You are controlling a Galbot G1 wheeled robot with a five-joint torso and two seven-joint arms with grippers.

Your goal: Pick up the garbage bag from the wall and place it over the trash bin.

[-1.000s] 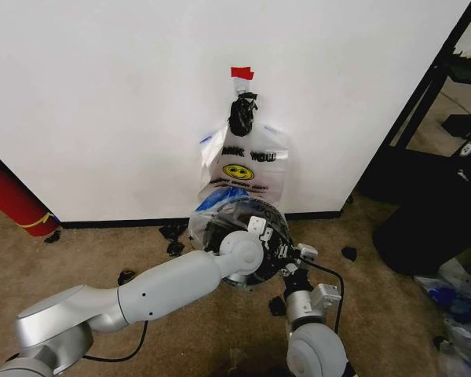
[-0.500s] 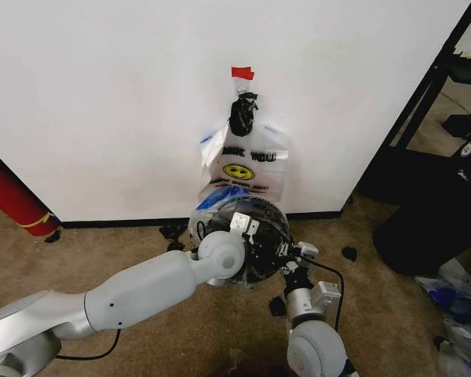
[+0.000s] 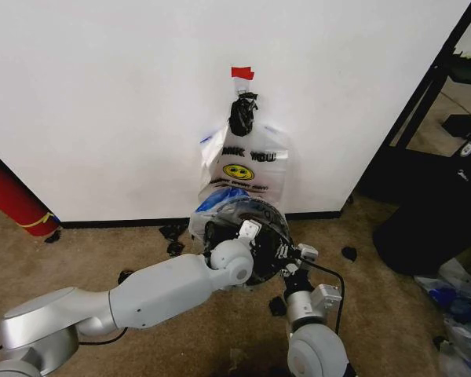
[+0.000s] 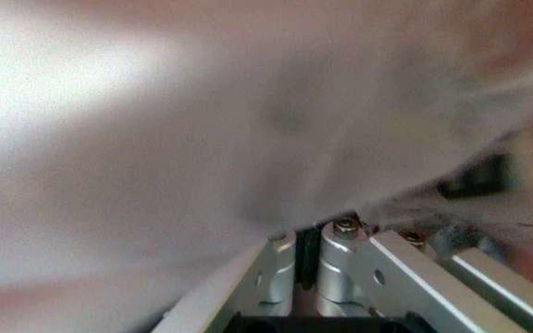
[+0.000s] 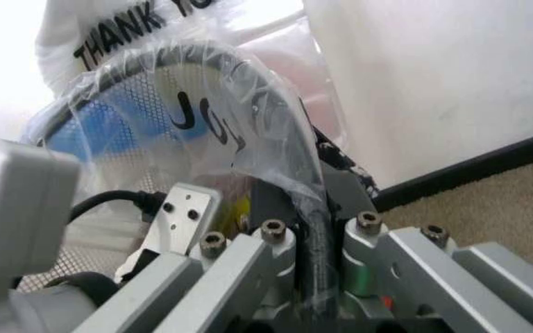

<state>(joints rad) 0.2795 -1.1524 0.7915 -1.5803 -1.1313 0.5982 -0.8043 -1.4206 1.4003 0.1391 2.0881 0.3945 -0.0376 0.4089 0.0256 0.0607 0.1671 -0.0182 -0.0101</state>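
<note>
On the left side of the head view I am reaching my left arm across the brown carpet [image 3: 78,243] toward the trash bin [image 3: 261,210], which is sitting on the floor right against the wall [image 3: 102,102]. My left gripper [image 3: 247,233] is sitting down inside the bin with thin plastic all around it. In the left wrist view its jaws are looking closed together, and white plastic is bunching right at the tips, so I think I am pinching the garbage bag [image 5: 248,111], but I cannot be sure. That bag is already lying over the bin's top. Another bag [image 3: 247,165] just like it is hanging above from the hook [image 3: 242,112], under the red tape [image 3: 242,73]. On the right, my right gripper [image 5: 311,239] is closed on the bin's black rim with the plastic pressed in between. Here is what I am worrying about. The plastic is thin, so pulling hard could rip it where the jaws are squeezing. The bin is small and light, so tugging with both arms could tip it or slide it. The plastic could also slip out and spring back off the rim.
</note>
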